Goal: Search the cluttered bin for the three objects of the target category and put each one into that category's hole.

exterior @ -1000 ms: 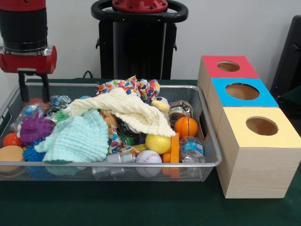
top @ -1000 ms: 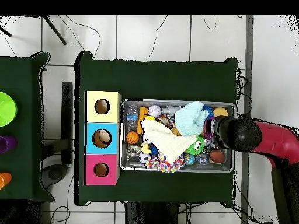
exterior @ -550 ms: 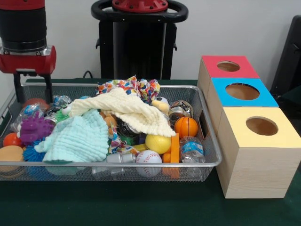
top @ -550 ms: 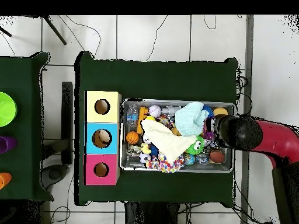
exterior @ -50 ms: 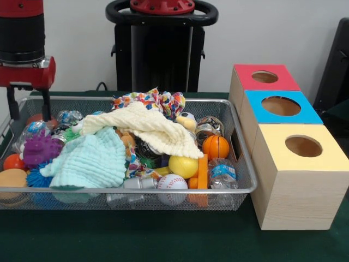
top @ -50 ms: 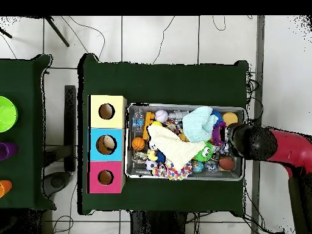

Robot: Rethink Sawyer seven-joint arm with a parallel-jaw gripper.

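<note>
My gripper (exterior @ -50 ms: 29,108) hangs open over the left end of the wire bin (exterior @ -50 ms: 136,190), with nothing between its fingers (exterior @ -50 ms: 47,105). Beneath it lie a purple spiky ball (exterior @ -50 ms: 39,148), an orange ball (exterior @ -50 ms: 12,162) and crumpled clear plastic bottles. A cream cloth (exterior @ -50 ms: 144,125), a mint cloth (exterior @ -50 ms: 87,161) and a patterned cloth (exterior @ -50 ms: 155,101) cover the middle. On the right of the bin are a basketball (exterior @ -50 ms: 216,146), a yellow ball (exterior @ -50 ms: 183,166), a baseball (exterior @ -50 ms: 172,183), tins (exterior @ -50 ms: 207,128) and a small bottle (exterior @ -50 ms: 222,172). From overhead the arm's wrist (top @ -50 ms: 251,142) hides the fingers at the bin's (top @ -50 ms: 183,107) right end.
Three wooden boxes with round holes stand beside the bin: red-topped (exterior @ -50 ms: 264,77), blue-topped (exterior @ -50 ms: 281,106) and yellow-topped (exterior @ -50 ms: 304,146). In the overhead view a second table at the left carries a green bowl (top @ -50 ms: 5,114).
The gripper has slid outward toward the bin's end wall, left in the front view and right from overhead, still open. Nothing in the bin has moved.
</note>
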